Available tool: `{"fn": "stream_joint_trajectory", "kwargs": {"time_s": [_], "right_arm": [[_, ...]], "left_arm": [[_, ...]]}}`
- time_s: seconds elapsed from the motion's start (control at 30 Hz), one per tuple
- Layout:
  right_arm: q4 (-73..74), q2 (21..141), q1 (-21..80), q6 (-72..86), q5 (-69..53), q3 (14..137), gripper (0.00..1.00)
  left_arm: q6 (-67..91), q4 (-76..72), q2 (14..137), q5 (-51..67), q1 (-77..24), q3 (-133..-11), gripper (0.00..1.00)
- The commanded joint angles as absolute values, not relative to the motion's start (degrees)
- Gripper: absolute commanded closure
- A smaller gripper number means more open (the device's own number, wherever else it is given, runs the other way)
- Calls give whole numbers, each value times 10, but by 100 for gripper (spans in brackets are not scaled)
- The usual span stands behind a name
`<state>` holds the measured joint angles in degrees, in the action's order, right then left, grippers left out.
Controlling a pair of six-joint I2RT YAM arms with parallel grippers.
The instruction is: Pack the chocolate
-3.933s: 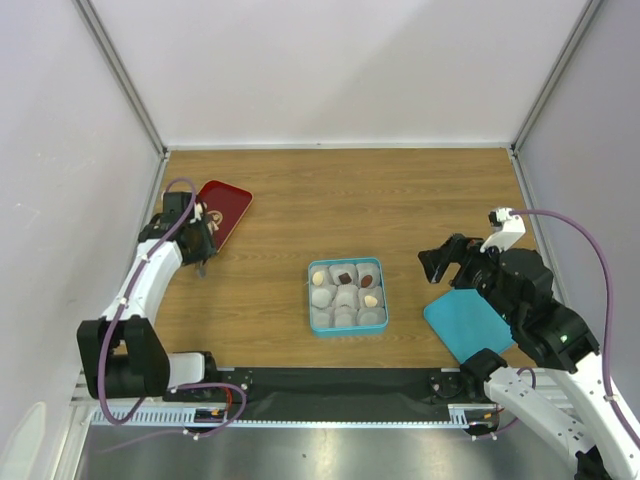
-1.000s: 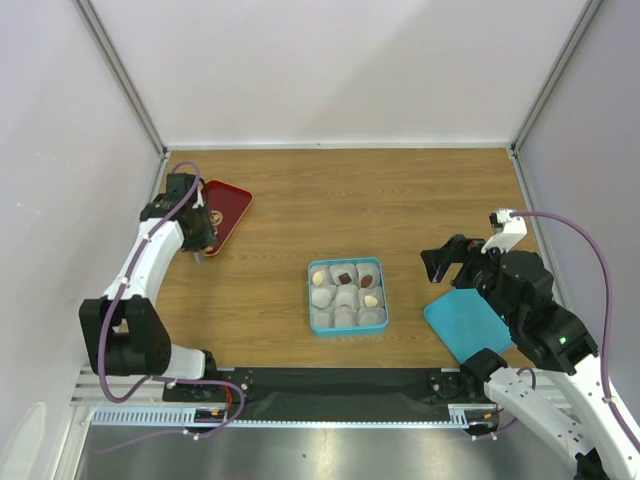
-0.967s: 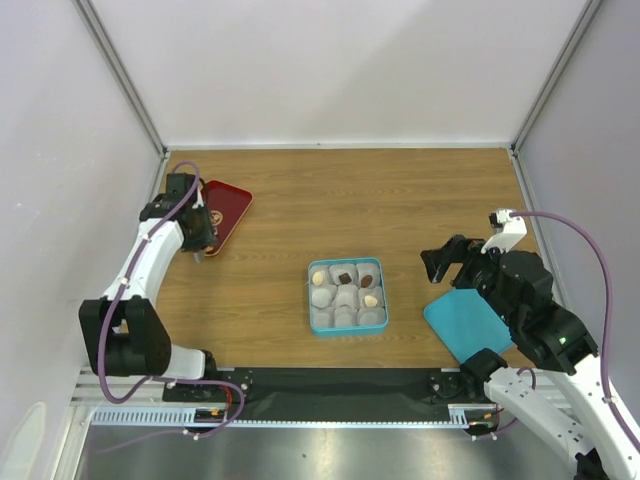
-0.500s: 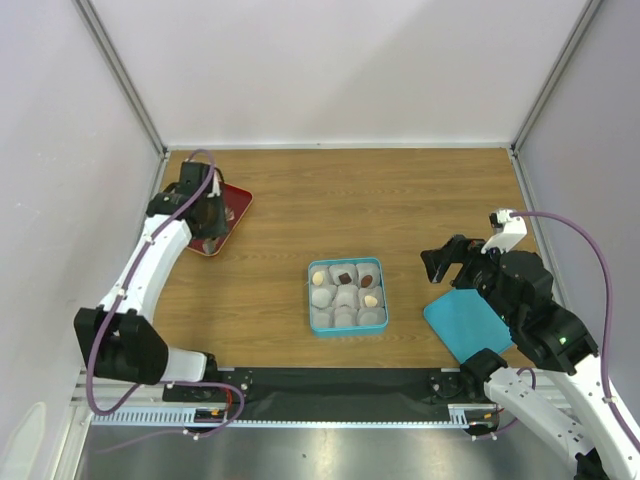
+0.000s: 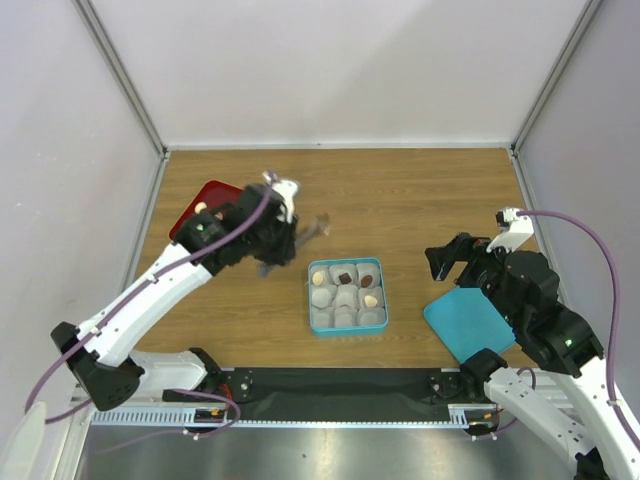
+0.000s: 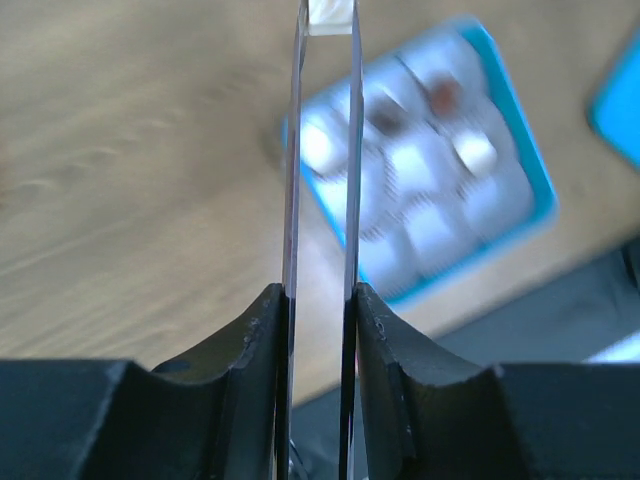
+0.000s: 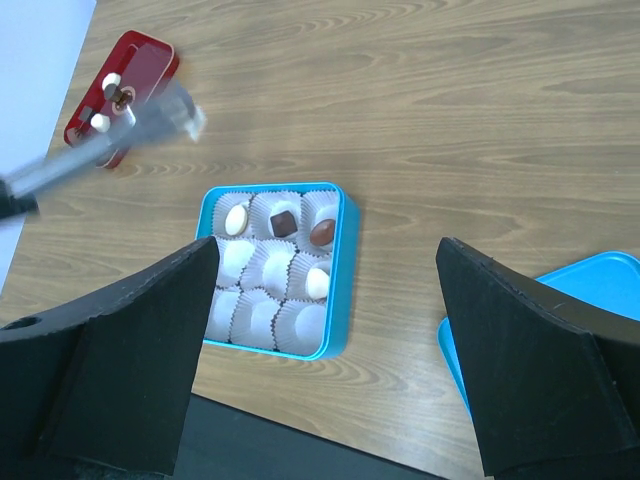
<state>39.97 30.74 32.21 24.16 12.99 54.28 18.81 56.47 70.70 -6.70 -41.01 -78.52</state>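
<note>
My left gripper point(image 5: 272, 248) is shut on thin metal tongs point(image 5: 312, 229), which point toward the blue tin point(image 5: 309, 300). In the left wrist view the gripper point(image 6: 318, 292) clamps the tongs' blades point(image 6: 296, 150); a pale bit shows at their tips point(image 6: 330, 14), too blurred to name. The tin point(image 7: 340, 270) holds white paper cups with a cream chocolate point(image 7: 236, 217), a dark one point(image 7: 284, 220), a brown one point(image 7: 321, 231) and another cream one point(image 7: 317, 281). More chocolates point(image 7: 112, 82) lie on the red tray point(image 7: 140, 50). My right gripper point(image 5: 450, 262) is open and empty right of the tin.
The tin's blue lid point(image 5: 468, 322) lies on the table at the right, under my right arm. The red tray point(image 5: 215, 190) sits at the far left near the wall. White walls close in the table on three sides.
My left arm has swung from over the red tray rightward to just left of the tin, carrying the tongs. My right arm has barely moved.
</note>
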Motion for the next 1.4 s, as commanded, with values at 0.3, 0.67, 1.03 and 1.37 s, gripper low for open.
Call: {"fn": "stream_joint_trajectory", "kwargs": {"time_s": [0.3,0.67,1.03,1.37], "right_arm": [[422,308,320,243,146,571,4],[435,299,320,242,156,585,4],[433,296,320,241,152,586,4],[430,297,320,240,153,590,4]], "left_arm": [[272,555,682,-44,-591,-717,64],[268,519,694,-27,-599,-673,62],[258,521,742,-33,-599,-671,61],[255,559,756,-71,-599,-716,53]]}}
